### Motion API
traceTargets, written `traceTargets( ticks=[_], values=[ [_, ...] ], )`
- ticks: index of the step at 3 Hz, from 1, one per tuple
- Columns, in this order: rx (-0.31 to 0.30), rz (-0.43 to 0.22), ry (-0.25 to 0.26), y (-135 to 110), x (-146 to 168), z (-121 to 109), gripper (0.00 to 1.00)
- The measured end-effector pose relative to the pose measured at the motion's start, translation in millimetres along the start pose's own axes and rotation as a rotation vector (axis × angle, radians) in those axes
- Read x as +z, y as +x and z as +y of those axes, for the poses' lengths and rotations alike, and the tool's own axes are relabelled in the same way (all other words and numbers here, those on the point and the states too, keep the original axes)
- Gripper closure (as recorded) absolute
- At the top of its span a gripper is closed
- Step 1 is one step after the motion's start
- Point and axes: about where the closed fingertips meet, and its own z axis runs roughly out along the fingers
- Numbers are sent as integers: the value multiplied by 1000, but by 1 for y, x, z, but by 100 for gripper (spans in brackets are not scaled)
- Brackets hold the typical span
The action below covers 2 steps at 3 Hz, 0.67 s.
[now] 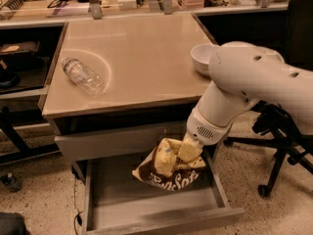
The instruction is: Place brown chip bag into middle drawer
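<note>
The brown chip bag [168, 175] hangs crumpled, pale yellow end up, just above the floor of the open middle drawer [127, 204], toward its right side. My gripper [182, 152] is shut on the bag's upper end, below the white arm that reaches down over the counter's front edge. The drawer is pulled out beneath the counter, its grey floor showing left of and in front of the bag.
A clear plastic bottle [83, 75] lies on the left of the beige counter [142, 58]. A white bowl [204, 58] sits at its right edge. A closed drawer front [112, 141] is above the open drawer. A black office chair [279, 141] stands at the right.
</note>
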Motion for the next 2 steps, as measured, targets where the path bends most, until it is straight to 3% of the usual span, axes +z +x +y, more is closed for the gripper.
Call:
traceTargets(
  ticks=[2],
  values=[
    [64,-77,-15,5,40,-24,100]
  ],
)
